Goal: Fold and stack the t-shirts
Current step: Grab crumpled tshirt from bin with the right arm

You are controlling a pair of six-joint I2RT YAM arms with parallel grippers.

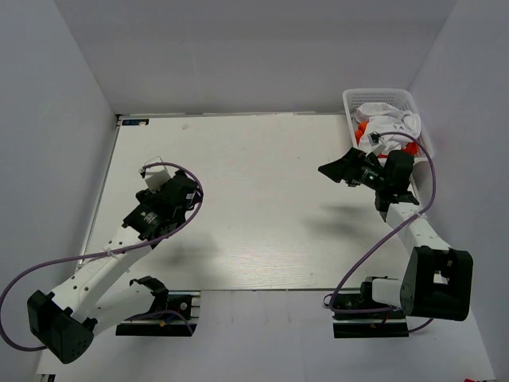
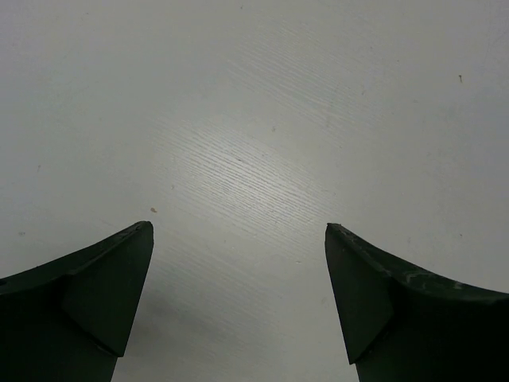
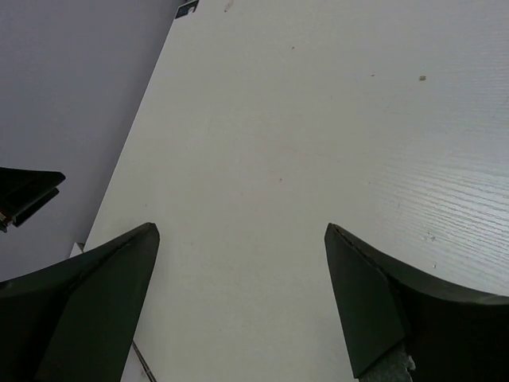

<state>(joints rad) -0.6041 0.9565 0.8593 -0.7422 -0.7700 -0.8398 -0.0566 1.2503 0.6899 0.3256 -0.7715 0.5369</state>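
The left fingers stand wide apart with nothing between them. Through the gap shows only the pale wood-grain surface, which they point down at on a slant from well above. The right fingers are likewise spread and hold nothing. They are tilted, looking along the surface toward its far left corner, where a small dark label sits at the edge. Its writing is too small to read.

From above, the right fingers hang over the right part of the surface, pointing left, with the white plastic lattice basket just behind the wrist. The left arm is bent over the left part, well apart from the right arm. A purple cable loops beside its wrist, and another arcs around the right arm.

Both garments are bunched in the basket at the far right corner. The white t-shirt lies crumpled on top, within the rim. The orange t-shirt shows only as small patches at the left and right sides, beneath the white one. The same dark label marks the far left corner, unreadable here too.
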